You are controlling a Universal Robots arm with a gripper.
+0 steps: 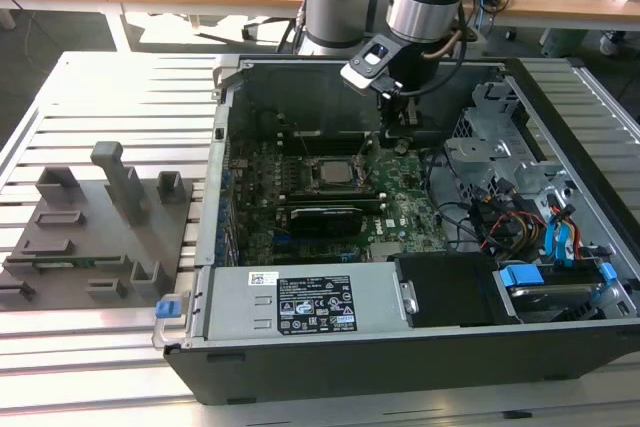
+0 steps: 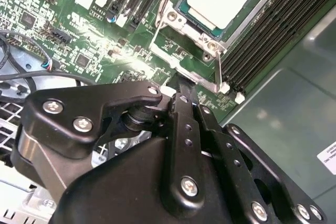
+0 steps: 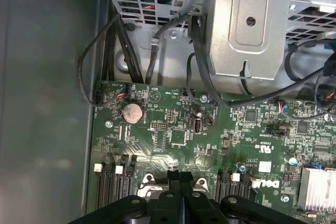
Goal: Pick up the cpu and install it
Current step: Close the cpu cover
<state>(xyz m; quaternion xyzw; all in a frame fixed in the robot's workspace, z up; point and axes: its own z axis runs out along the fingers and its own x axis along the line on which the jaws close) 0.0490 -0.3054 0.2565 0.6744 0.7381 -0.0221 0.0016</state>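
Seating seemingly finished, the small silvery square cpu [image 1: 335,173] is sitting in its black metal-rimmed socket [image 1: 310,176] at the exterior view's centre, with the black gripper [image 1: 393,147] hovering closed and empty just to the exterior view's right, the socket's metal frame and levers still needing to be closed.

Table: pale metal slats [image 1: 100,77] with dark grooves between them, running from the exterior view's left to its right.
Case: an open black computer case [image 1: 400,357] lies on its side on the slats, open face upward. It covers the middle of the table and the exterior view's right (much the larger of the two loads).
Fixture: a flat grey plastic fixture [image 1: 90,237] with several upright blocks and posts rests on the slats at the exterior view's left.
Spacing: the fixture sits near the case, with a narrow strip of slats between them.
Bare slats: behind the fixture, and along the near edge below both things.
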